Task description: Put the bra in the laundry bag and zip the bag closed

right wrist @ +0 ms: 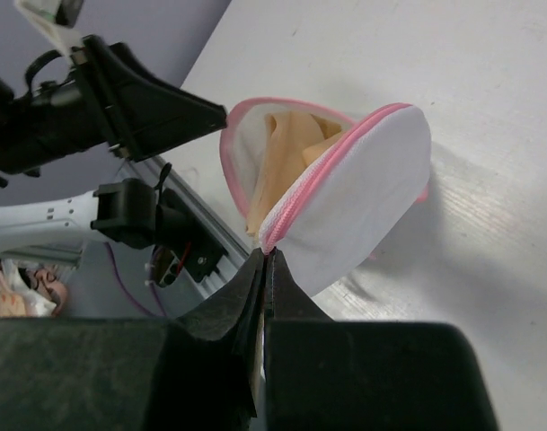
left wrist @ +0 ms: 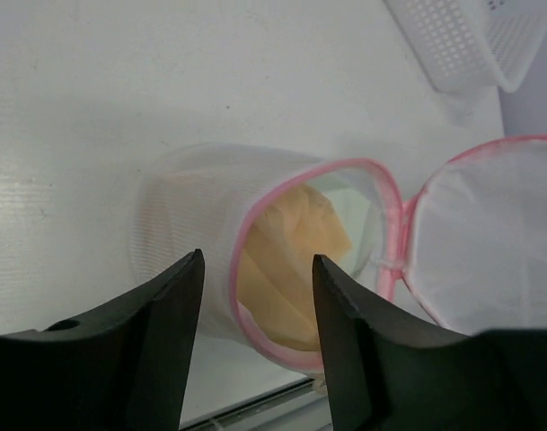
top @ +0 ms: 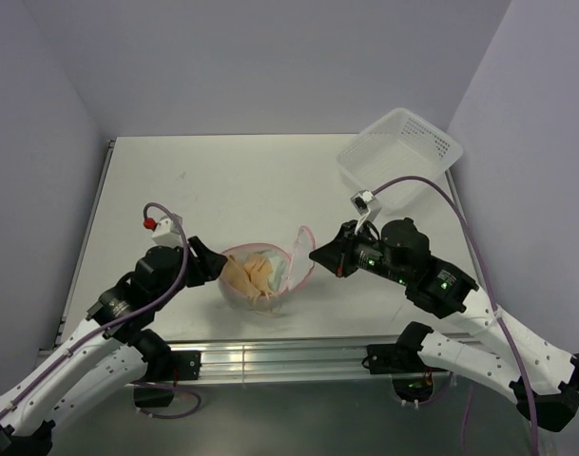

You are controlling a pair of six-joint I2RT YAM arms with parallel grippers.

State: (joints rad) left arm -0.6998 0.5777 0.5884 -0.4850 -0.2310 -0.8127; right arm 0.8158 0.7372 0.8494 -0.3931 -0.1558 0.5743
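The laundry bag (top: 285, 277) stands upright near the table's front edge, its pink-rimmed mouth wide open. The peach bra (top: 254, 274) sits inside it and also shows in the left wrist view as the bra (left wrist: 291, 260) behind the pink rim. My left gripper (top: 216, 263) stands open at the bag's left; its jaws straddle the near part of the bag's rim (left wrist: 255, 341) without pressing it. My right gripper (right wrist: 269, 256) is shut on the pink zipper edge of the bag's round lid (right wrist: 363, 189), holding that lid raised to the bag's right.
A white perforated plastic basket (top: 441, 142) stands tilted at the back right corner, against the wall. An aluminium rail (top: 270, 361) runs along the table's front edge just below the bag. Grey walls close in both sides.
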